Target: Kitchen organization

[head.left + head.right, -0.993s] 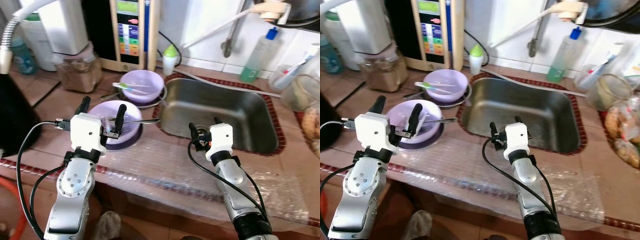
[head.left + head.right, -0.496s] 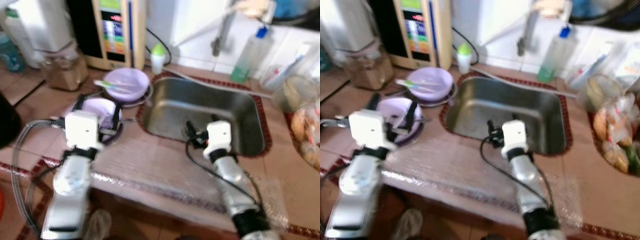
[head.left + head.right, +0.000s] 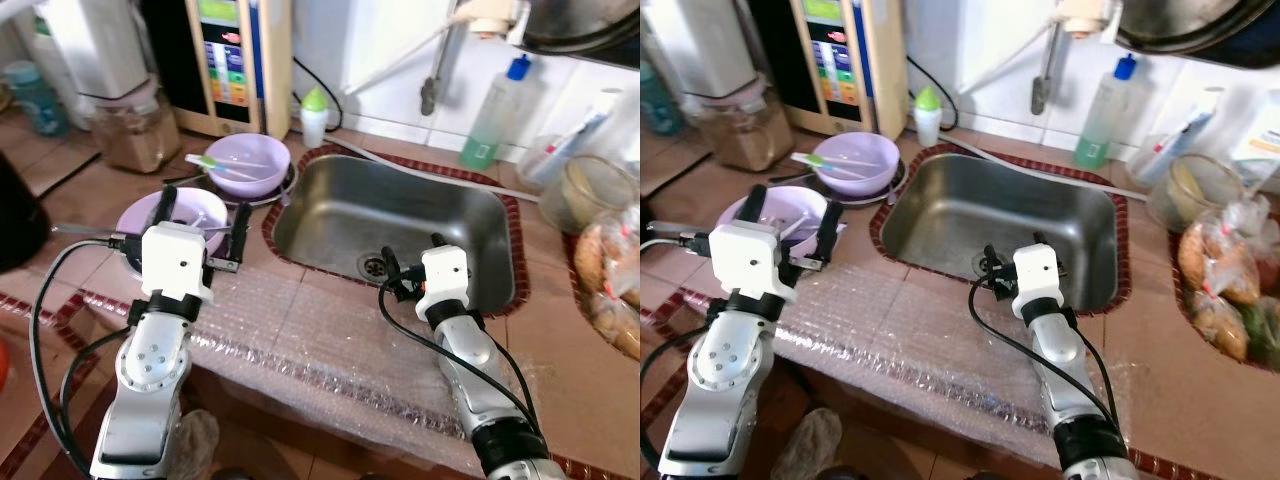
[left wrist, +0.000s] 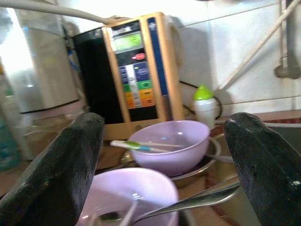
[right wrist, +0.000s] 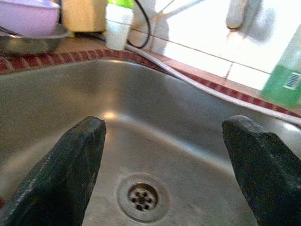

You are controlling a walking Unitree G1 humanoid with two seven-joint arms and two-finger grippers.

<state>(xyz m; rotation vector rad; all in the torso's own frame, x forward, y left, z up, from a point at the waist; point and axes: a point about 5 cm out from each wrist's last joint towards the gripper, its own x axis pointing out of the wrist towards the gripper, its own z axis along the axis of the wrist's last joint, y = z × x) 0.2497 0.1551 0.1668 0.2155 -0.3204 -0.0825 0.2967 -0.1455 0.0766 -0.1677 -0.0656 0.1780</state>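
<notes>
Jaws of both grippers stand wide apart: the left gripper (image 3: 203, 219) hovers over the near lilac bowl (image 3: 150, 212) holding a spoon (image 4: 188, 201); the right gripper (image 3: 409, 255) faces the sink (image 3: 340, 215).

White tiled wall (image 3: 390, 40), terracotta tiled counter (image 3: 80, 190), steel sink (image 3: 400, 215), bright daylight

1. Lilac bowl (image 3: 165, 215); second lilac bowl (image 3: 248, 165) behind.
2. Steel-grey sink (image 3: 400, 200), dark red patterned border.
3. Terracotta counter (image 3: 90, 190).
4. Green-capped white bottle (image 3: 315, 118).
5. Clear bubble-patterned wrap (image 3: 330, 350).
</notes>
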